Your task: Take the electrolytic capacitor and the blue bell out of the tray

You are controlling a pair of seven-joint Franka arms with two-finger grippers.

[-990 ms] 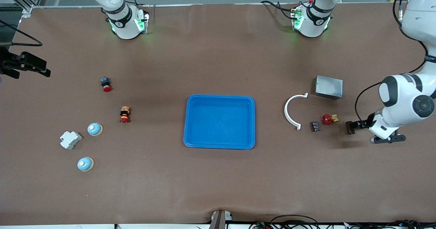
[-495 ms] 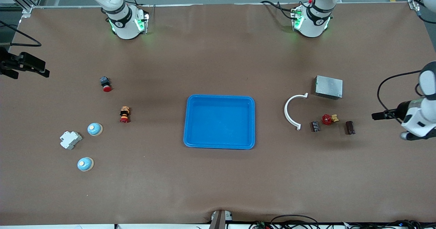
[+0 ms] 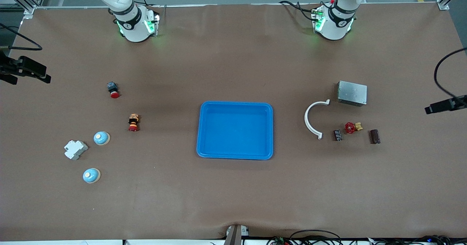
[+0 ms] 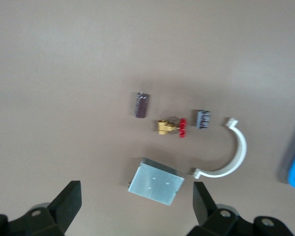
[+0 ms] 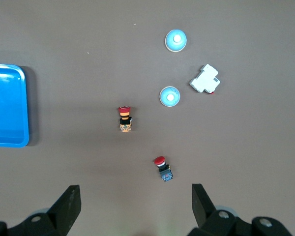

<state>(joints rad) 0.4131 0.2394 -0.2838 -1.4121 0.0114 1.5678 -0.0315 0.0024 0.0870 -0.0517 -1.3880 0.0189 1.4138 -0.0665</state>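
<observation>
The capacitor (image 3: pixel 375 136), a dark brown cylinder, lies on the table toward the left arm's end; it also shows as the capacitor (image 4: pixel 142 105) in the left wrist view. Two blue dome bells (image 3: pixel 101 138) (image 3: pixel 91 175) sit toward the right arm's end, seen from above as the bells (image 5: pixel 170 96) (image 5: pixel 176 40). A blue tray (image 3: pixel 204 128) is in the middle and holds nothing. My left gripper (image 3: pixel 428 110) (image 4: pixel 136 195) hangs high and open, holding nothing. My right gripper (image 3: pixel 47 78) (image 5: pixel 135 197) is also high, open and holds nothing.
Near the capacitor lie a red valve (image 3: pixel 352 127), a small black component (image 3: pixel 337 135), a white curved clip (image 3: pixel 313 119) and a metal box (image 3: pixel 352 93). By the bells are a white breaker (image 3: pixel 75 150) and two red push buttons (image 3: pixel 113 89) (image 3: pixel 133 123).
My left arm has drawn away from beside the capacitor, up and out toward its end of the table. The capacitor stays where it lay. The right gripper has barely shifted.
</observation>
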